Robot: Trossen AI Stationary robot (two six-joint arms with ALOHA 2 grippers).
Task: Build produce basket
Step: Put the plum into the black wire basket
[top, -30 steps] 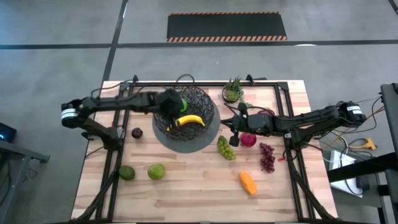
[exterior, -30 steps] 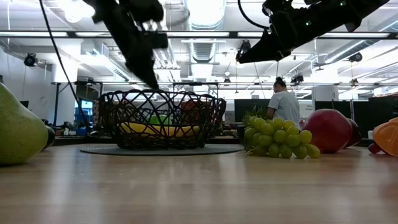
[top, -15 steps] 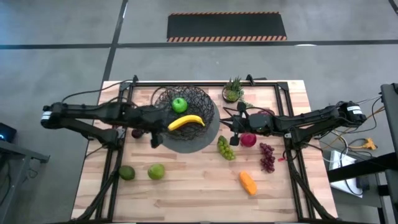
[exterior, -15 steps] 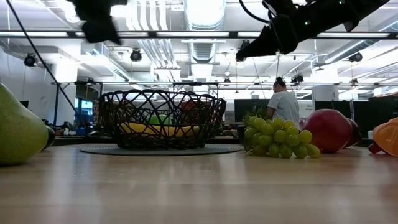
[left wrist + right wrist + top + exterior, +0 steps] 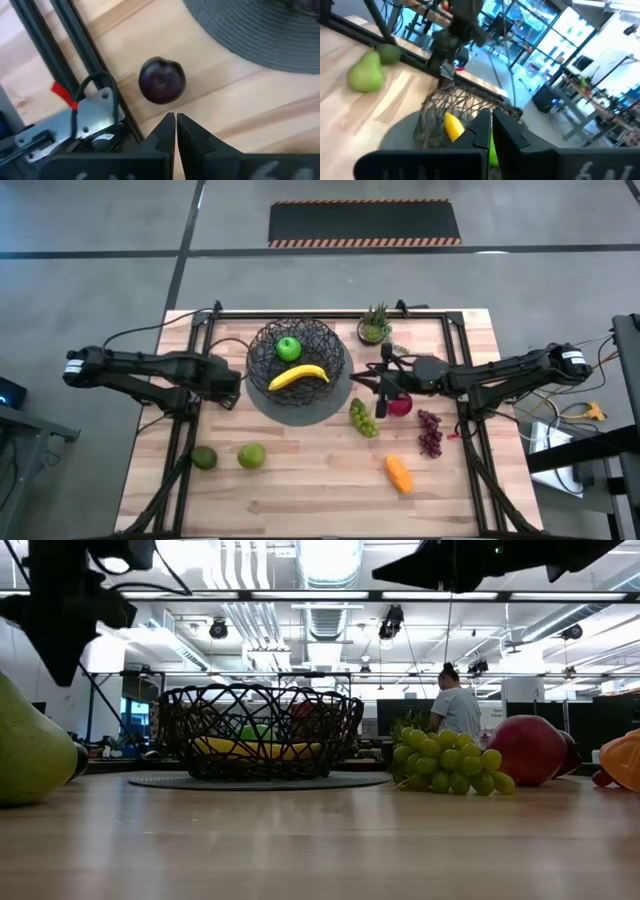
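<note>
Two fruits, yellow banana [image 5: 300,376] and green apple [image 5: 288,348], inside round black wire-mesh basket [image 5: 322,340] at table's far middle. Left gripper [image 5: 176,120] fingers pressed together, empty, above small dark purple plum [image 5: 161,80] beside basket's grey mat [image 5: 260,35]. Right gripper [image 5: 356,383] pressed together too, empty, raised just beside basket near green grapes [image 5: 363,418] and red apple [image 5: 401,406].

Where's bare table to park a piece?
Bare: the near strip between the green pear and the orange piece. Crowded: right of the basket, around the green grapes, red apple and purple grapes.
</note>
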